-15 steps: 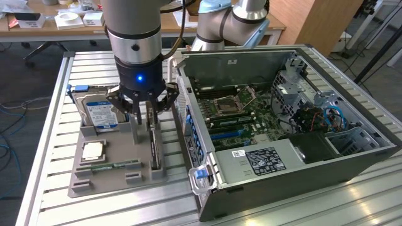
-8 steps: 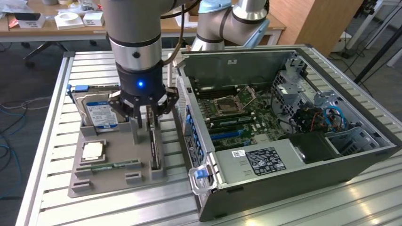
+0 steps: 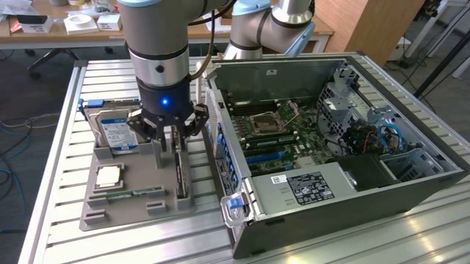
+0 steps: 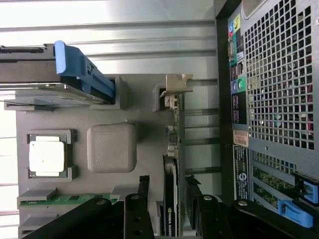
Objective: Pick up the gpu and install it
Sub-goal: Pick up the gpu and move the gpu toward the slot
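Standing on its long edge, the gpu sits in a slot along the side of the grey holder that faces the computer case. The gripper hangs directly over it, jaws released and spread, with one finger on each side of the card and a gap at both. On the same holder are the hard drive, upright at the far corner, a processor and a green memory stick. Holder and open case share a bench of ribbed aluminium slats. Beyond it are a cluttered wooden desk and dark floor with loose cables.
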{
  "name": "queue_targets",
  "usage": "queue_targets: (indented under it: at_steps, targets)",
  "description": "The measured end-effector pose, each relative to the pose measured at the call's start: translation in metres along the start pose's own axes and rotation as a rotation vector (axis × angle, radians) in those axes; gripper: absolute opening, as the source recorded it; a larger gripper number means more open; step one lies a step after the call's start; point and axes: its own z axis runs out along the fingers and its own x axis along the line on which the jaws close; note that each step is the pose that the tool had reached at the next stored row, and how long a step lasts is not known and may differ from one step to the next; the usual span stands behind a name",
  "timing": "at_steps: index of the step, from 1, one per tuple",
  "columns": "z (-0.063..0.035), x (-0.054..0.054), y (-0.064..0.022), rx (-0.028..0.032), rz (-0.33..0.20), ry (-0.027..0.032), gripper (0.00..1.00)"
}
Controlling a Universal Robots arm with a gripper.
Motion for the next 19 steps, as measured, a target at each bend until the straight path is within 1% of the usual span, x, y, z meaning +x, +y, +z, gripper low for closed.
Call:
queue_targets:
  at_steps: [4,5,13,19]
  targets:
    - [0.0001,-0.0013,-0.0016,0.0004,0.0,0.0011,0.42]
    - [-0.0001,-0.0067,-0.0084,0.0042,0.0,0.0079,0.42]
    - [0.0001,-0.0067,-0.0084,0.0042,0.0,0.0079,0.42]
    - [0.0048,-0.0066,-0.0086,0.0042,0.0,0.0078,0.42]
